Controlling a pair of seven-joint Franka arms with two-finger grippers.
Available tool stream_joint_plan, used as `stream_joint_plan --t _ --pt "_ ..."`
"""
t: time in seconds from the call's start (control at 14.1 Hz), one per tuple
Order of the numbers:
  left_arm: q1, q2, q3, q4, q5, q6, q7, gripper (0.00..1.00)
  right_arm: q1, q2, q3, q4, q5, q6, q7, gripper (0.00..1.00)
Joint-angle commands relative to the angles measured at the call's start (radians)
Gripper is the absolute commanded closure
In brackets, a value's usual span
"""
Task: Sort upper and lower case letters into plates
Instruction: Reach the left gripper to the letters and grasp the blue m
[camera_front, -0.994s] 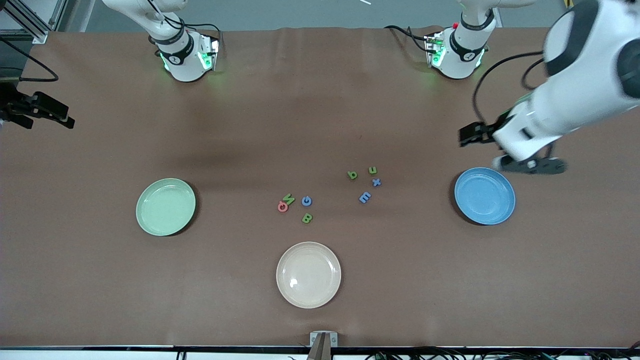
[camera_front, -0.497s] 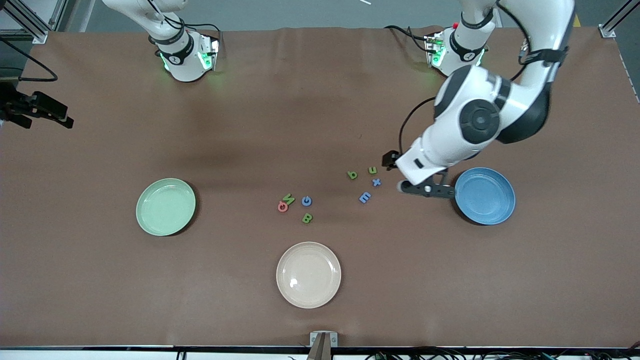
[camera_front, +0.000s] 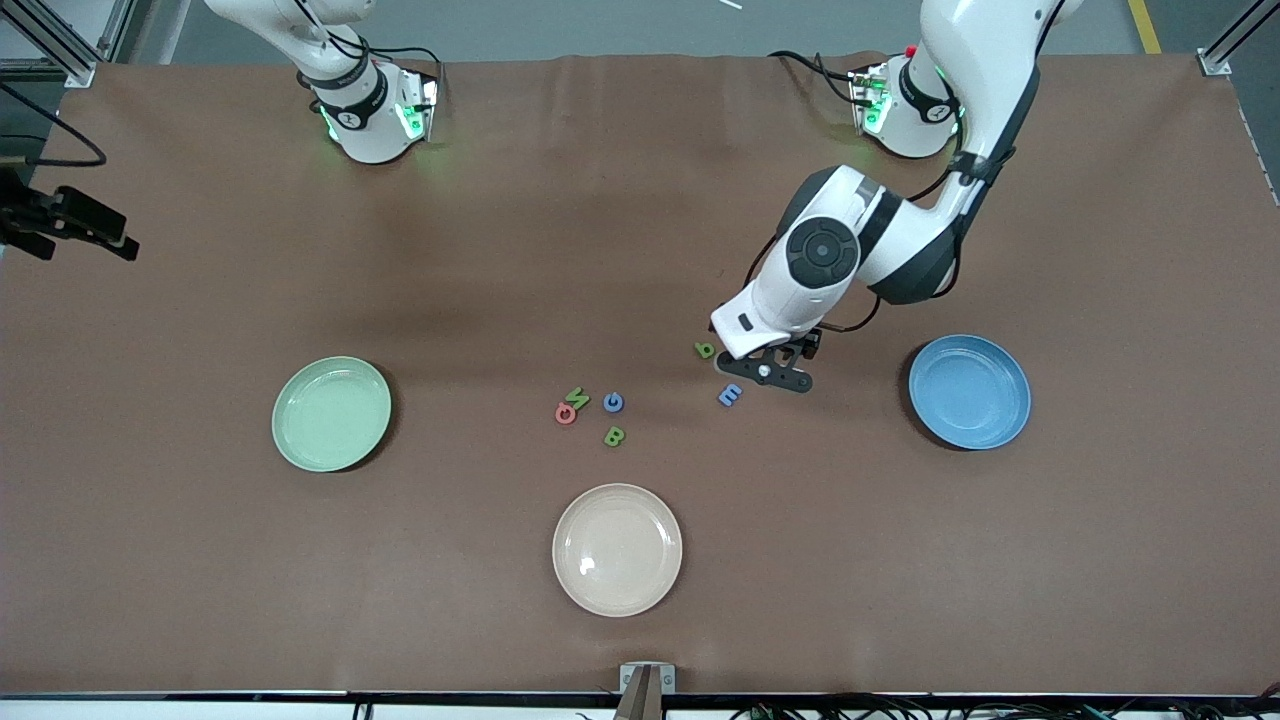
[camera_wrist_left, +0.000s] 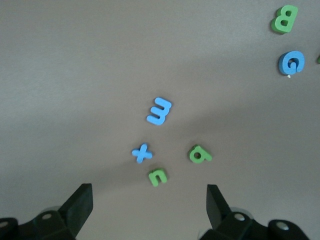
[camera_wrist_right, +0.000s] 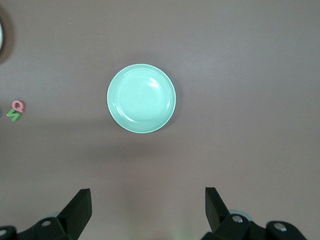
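Observation:
The pale green plate (camera_front: 332, 413) lies toward the right arm's end, the blue plate (camera_front: 969, 391) toward the left arm's end. Small foam letters lie between them. One cluster holds a green N (camera_front: 577, 397), red Q (camera_front: 565, 412), blue G (camera_front: 613, 402) and green B (camera_front: 614, 436). My left gripper (camera_front: 765, 372) is open and empty above the other cluster. The left wrist view (camera_wrist_left: 148, 200) shows a green n (camera_wrist_left: 158, 176), blue x (camera_wrist_left: 142, 153), green b (camera_wrist_left: 200, 154) and blue m (camera_wrist_left: 159, 111). My right gripper (camera_wrist_right: 147, 200) is open, empty, high over the table by the pale green plate (camera_wrist_right: 141, 98).
A cream-white plate (camera_front: 617, 549) lies nearer to the front camera than the letters. The n and x are hidden under the left hand in the front view. The brown table cover (camera_front: 500, 250) is bare elsewhere.
The left arm has swung from beside the blue plate toward the table's middle and now hangs over the small-letter cluster. The right arm has barely moved. The letters and plates have not moved.

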Motion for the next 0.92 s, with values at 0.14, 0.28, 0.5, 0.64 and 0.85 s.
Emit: stream_joint_plan --t 0.14,0.28,0.5,0.64,0.85 --pt "-0.002 0.109 0.003 0.001 0.086 0.171 0.057 0.03 -0.049 0.179 0.012 0.031 -0.001 0.081 -0.010 0.00" --pt "-0.002 0.138 0.001 0.003 0.098 0.202 0.114 0.08 -0.068 0.209 0.012 0.045 -0.004 0.085 -0.007 0.00" --pt "-0.002 0.175 0.003 0.018 0.120 0.218 0.157 0.15 -0.036 0.253 0.018 0.035 0.035 0.141 0.140 0.00" --pt "-0.002 0.201 0.003 0.037 0.121 0.218 0.175 0.20 0.029 0.296 0.018 0.035 0.089 0.169 0.334 0.00" --pt "-0.003 0.239 0.003 0.076 0.133 0.218 0.176 0.24 0.153 0.335 0.018 0.003 0.094 0.254 0.595 0.00"
